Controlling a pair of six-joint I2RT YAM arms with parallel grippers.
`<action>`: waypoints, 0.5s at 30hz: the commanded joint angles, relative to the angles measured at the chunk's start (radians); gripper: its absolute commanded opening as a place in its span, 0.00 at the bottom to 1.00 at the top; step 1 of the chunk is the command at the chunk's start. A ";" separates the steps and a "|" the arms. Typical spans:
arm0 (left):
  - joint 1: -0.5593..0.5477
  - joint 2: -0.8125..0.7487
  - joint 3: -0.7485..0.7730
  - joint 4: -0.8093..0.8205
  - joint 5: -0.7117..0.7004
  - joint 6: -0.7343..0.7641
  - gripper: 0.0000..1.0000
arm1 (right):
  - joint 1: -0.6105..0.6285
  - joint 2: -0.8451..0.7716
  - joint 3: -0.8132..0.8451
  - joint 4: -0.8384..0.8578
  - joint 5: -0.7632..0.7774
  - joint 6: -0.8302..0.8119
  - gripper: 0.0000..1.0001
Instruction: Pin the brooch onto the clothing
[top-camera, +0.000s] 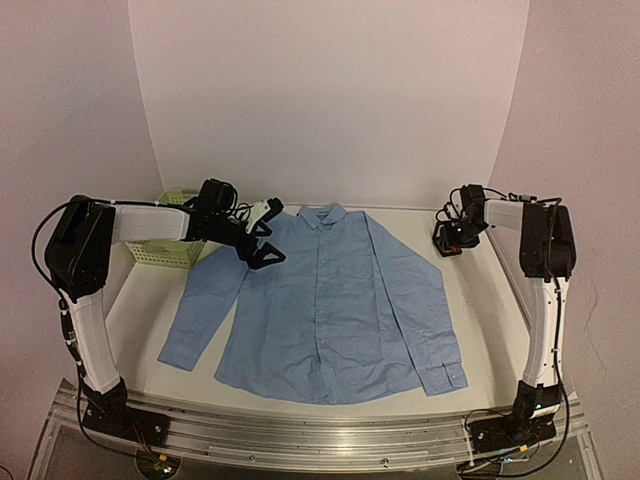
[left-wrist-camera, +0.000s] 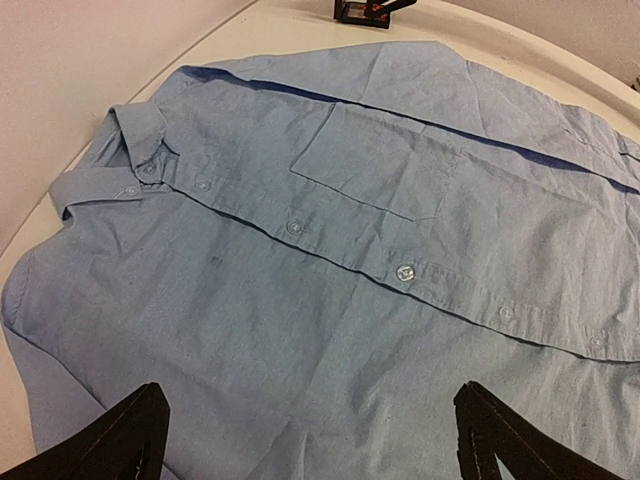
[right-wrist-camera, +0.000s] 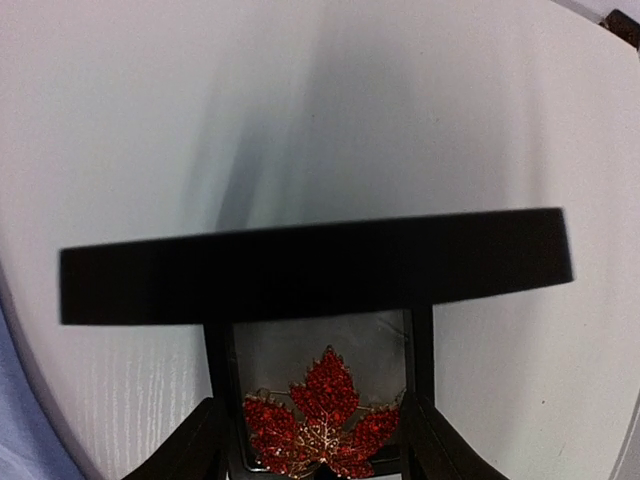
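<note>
The clothing (top-camera: 330, 300), a light blue button-up shirt, lies flat and face up on the table, its pocket (left-wrist-camera: 375, 165) and buttons showing in the left wrist view. My left gripper (top-camera: 265, 245) hovers over the shirt's shoulder near the collar, open wide with only cloth (left-wrist-camera: 300, 300) beneath its span (left-wrist-camera: 310, 405). The brooch (right-wrist-camera: 330, 395), a red jewelled maple leaf, lies inside a small black box (right-wrist-camera: 320, 270) whose lid stands raised. At the back right, my right gripper (right-wrist-camera: 312, 405) is down at that box (top-camera: 447, 243), open, its fingers (right-wrist-camera: 190, 445) flanking the box's sides.
A pale green basket (top-camera: 170, 245) stands at the back left behind my left arm. The black box (left-wrist-camera: 365, 10) also shows at the top of the left wrist view. The table's curved white edge runs close behind the collar.
</note>
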 joint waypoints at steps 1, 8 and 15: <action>-0.004 -0.007 0.018 0.001 -0.003 0.009 0.99 | -0.002 0.042 0.033 -0.012 0.011 -0.004 0.57; -0.004 -0.010 0.016 -0.001 -0.007 0.014 0.99 | -0.002 0.057 0.039 -0.012 0.006 -0.003 0.40; -0.004 -0.010 0.014 0.001 -0.006 0.014 0.99 | -0.002 0.039 0.049 -0.013 -0.003 0.010 0.31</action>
